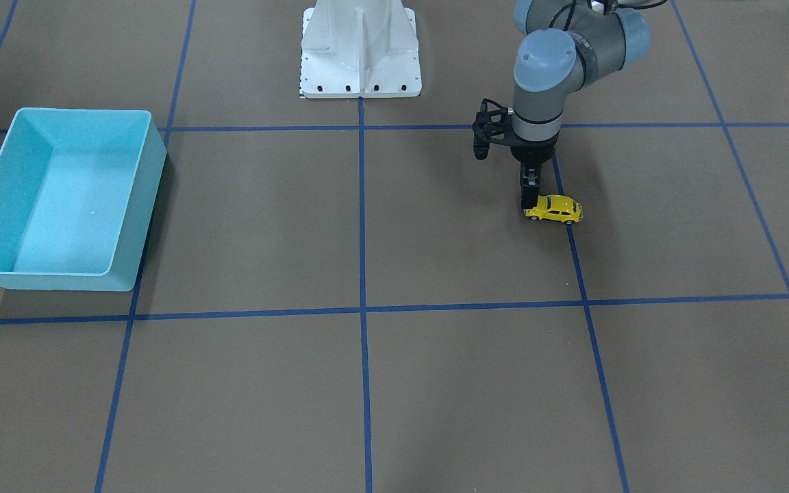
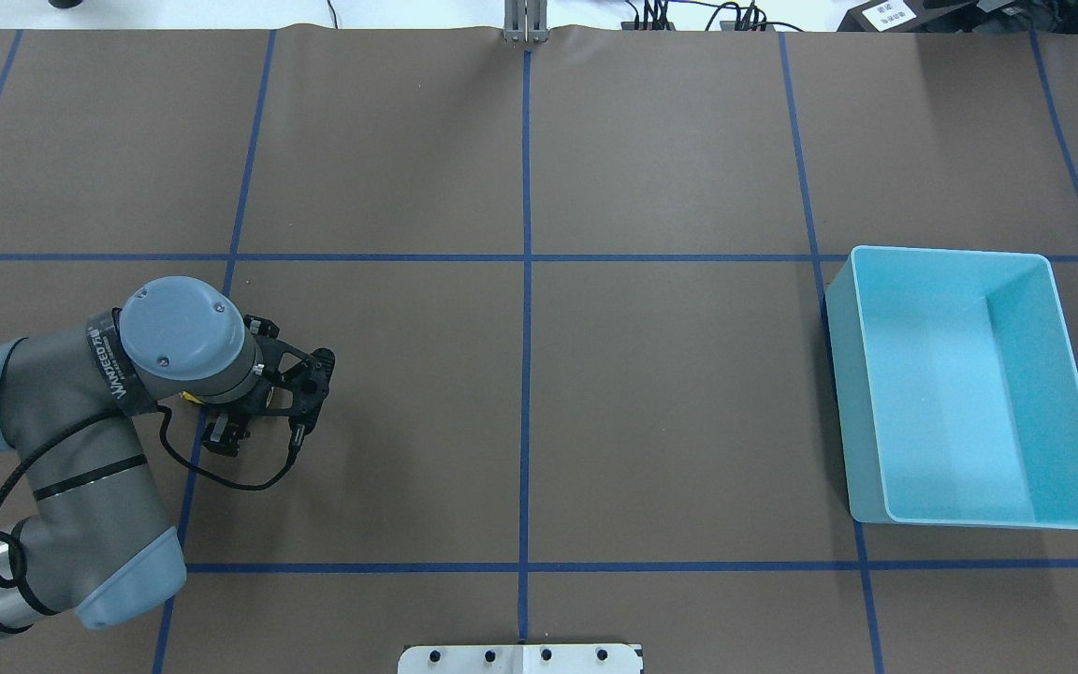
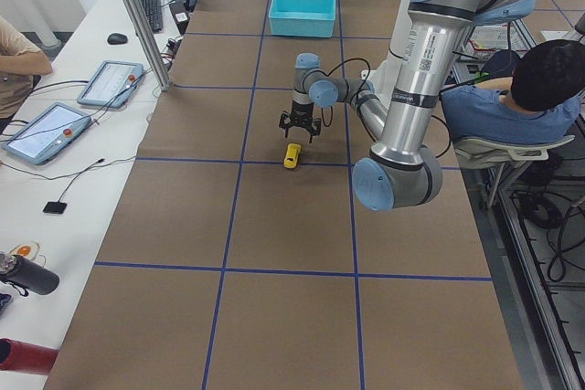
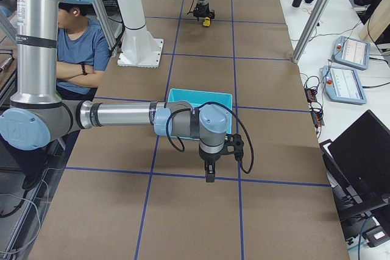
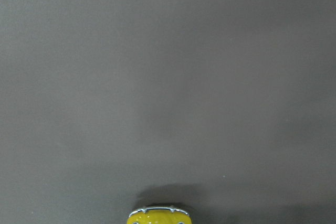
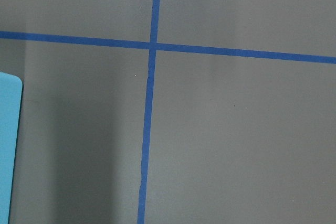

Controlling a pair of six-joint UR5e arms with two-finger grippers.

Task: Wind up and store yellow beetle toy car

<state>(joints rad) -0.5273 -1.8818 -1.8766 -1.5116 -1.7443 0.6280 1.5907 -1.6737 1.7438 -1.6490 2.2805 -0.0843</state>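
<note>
On matte brown paper (image 1: 435, 226), left claw (image 1: 528, 203) is just short of the glossy, rounded yellow car (image 1: 556, 209); grip open.

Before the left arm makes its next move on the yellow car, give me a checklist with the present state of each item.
1. The yellow beetle toy car stands on its wheels on the table: ok.
2. The left hand is lowered at one end of the car: ok.
3. The left hand is closed on the car: no, it is open.
4. The turquoise bin is upright with nothing in it: ok.
5. The right hand is well away from the car, hanging near the bin: ok.
6. The right hand is open or shut: cannot tell.
</note>
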